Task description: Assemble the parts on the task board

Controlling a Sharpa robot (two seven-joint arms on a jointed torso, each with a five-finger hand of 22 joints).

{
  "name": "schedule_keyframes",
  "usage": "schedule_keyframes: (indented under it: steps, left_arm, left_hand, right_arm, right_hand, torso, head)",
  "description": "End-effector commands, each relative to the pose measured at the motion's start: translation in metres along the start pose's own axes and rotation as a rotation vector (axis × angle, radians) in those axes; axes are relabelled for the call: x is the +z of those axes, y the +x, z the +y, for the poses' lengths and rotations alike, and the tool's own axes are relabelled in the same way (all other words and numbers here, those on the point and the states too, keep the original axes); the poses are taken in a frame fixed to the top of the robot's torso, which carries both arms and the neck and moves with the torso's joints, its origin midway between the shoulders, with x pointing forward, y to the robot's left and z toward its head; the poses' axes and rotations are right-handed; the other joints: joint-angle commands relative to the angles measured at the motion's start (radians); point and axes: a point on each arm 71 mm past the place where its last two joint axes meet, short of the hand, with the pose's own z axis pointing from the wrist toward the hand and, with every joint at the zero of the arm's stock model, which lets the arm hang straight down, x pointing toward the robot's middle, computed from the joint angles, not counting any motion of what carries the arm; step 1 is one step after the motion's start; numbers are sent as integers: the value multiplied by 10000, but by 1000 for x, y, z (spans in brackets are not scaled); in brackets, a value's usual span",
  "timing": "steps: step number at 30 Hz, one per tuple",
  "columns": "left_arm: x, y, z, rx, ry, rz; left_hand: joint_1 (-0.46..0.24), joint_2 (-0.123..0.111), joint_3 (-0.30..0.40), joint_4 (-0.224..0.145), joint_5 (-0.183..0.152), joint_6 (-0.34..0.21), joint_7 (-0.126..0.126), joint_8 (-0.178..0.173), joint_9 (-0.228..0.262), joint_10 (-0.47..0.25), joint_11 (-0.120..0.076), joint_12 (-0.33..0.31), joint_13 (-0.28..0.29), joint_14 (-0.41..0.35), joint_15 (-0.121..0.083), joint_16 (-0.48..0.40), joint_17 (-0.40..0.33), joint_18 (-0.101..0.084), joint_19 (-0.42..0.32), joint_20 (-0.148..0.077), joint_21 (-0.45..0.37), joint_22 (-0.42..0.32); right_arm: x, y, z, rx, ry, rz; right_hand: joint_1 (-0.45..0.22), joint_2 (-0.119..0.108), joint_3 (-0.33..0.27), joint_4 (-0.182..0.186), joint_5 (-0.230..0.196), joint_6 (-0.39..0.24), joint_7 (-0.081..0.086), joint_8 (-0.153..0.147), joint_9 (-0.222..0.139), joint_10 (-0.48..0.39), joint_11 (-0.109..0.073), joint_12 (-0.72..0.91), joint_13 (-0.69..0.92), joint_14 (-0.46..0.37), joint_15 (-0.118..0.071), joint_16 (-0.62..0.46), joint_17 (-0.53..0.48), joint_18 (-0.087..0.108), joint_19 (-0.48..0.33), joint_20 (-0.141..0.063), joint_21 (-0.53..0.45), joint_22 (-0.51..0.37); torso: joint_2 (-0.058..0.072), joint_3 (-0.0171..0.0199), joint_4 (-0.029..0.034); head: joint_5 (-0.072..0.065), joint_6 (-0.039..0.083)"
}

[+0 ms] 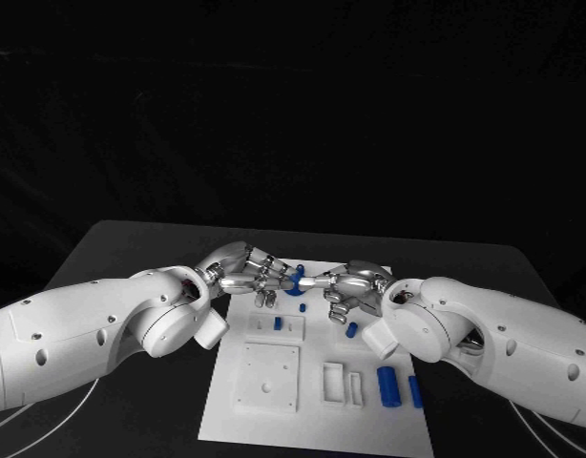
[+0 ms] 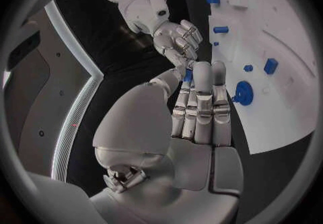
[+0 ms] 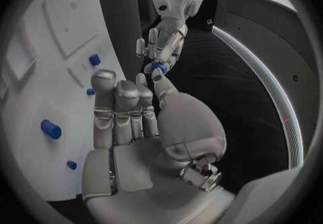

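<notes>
The white task board [image 1: 314, 420] lies lengthwise in the middle of the table. Over its far end my two hands meet fingertip to fingertip. Between them is a small blue part [image 1: 299, 274], also seen as the blue part [image 2: 188, 76] and the blue part [image 3: 159, 66]. The left hand [image 1: 245, 270] pinches it with thumb and fingertip. My right hand [image 1: 349, 290] has its thumb tip and a fingertip on the same part. A blue ring [image 2: 242, 93] sits on the board just under the hands.
Loose blue parts lie on the board: a peg [image 1: 278, 323], a small piece [image 1: 303, 307], another [image 1: 351, 330], and two cylinders [image 1: 388, 385] near the right edge. A white square block [image 1: 267, 377] and white slotted pieces [image 1: 334, 382] occupy the near half.
</notes>
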Motion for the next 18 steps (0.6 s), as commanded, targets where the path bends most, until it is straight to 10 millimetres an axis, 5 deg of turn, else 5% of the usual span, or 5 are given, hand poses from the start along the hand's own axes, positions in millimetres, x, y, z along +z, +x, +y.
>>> schedule_keyframes:
  steps: [1, 18]
  left_arm:
    - [1, 2, -1, 79, 118, 175]
    - [2, 5, -2, 258, 89, 322]
  left_hand:
    - [-4, 131, -3, -36, 26, 40, 11, 32, 10, 38, -30, -27, -13, 87, 3, -58, -7, 195, 79, -3, -28, 223]
    - [6, 101, -12, -88, -5, 6, 23, 27, 7, 22, -21, -28, -14, 75, 10, -72, -3, 206, 61, -1, 6, 224]
  right_arm:
    - [0, 3, 0, -6, -38, 262]
    - [0, 5, 1, -6, -64, 349]
  right_hand:
    - [10, 100, -137, -5, -23, 32, 28, -10, -1, 14, -47, -45, 4, 21, -28, -63, 12, -134, 349, -16, -50, 721]
    - [28, 213, -954, 67, -24, 60, 37, -8, 1, 24, -38, -53, 24, 28, -21, -63, 44, -125, 347, -9, -50, 721]
  torso:
    - [-2, -2, 5]
    - [0, 7, 3]
  head:
    - [-6, -6]
    - [11, -23]
